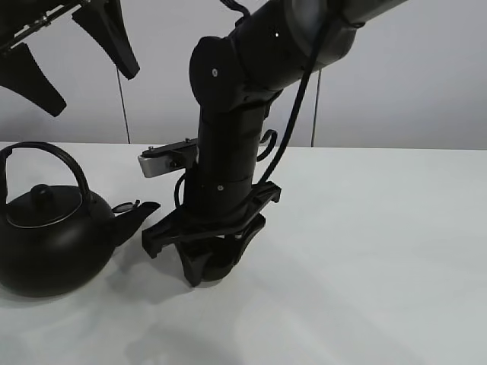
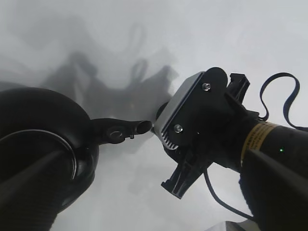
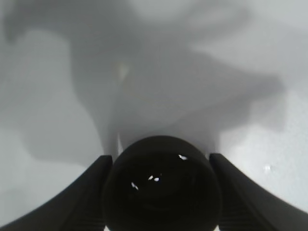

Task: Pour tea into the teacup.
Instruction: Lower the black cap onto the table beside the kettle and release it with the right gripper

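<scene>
The small black teacup [image 3: 161, 190] stands on the white table [image 1: 380, 251] between the two fingers of my right gripper [image 3: 161, 197], which close against its sides. In the exterior high view the cup [image 1: 218, 262] is mostly hidden under that gripper [image 1: 209, 262]. The inside of the cup is dark with a few glints, and no stream of tea shows. The big black kettle [image 1: 46, 239] stands at the left, its spout [image 1: 141, 213] pointing at the cup and close to it. My left gripper [image 1: 97, 93] hangs open and empty high above the kettle. In the left wrist view one of its blurred fingers [image 2: 29, 180] lies over the kettle [image 2: 38, 144], the other over the right arm.
The right arm [image 1: 228, 152] comes down steeply over the table's middle, with a grey wrist camera mount [image 1: 163, 160] sticking out towards the kettle. A grey wall stands behind the table.
</scene>
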### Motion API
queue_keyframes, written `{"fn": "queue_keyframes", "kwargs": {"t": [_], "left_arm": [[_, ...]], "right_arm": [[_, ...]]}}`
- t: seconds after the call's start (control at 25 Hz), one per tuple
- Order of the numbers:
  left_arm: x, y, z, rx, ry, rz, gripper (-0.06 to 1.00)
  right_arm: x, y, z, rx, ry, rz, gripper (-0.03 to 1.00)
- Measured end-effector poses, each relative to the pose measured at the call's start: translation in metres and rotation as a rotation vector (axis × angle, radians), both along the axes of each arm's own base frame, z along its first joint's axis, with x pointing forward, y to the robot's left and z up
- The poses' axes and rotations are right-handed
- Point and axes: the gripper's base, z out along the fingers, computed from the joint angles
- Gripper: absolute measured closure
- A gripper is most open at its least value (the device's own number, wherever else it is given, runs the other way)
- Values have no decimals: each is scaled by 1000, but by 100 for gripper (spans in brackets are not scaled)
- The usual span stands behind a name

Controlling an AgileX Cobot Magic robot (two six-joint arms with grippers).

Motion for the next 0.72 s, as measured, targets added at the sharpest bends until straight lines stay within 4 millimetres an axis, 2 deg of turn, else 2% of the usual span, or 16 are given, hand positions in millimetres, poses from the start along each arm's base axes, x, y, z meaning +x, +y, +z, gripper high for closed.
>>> {"fn": "queue_keyframes", "kwargs": {"t": [0.36,0.44,0.52,0.72], "left_arm": [[0,0,0,0,0,0,25],[0,0,0,0,0,0,25],[0,0,0,0,0,0,25],[0,0,0,0,0,0,25]], "right_arm": [[5,4,-3,-14,19,0,57],[7,6,-1,-20,26,4,48],[8,8,5,-24,34,14,39],[9,7,37,-27,40,20,36]]}}
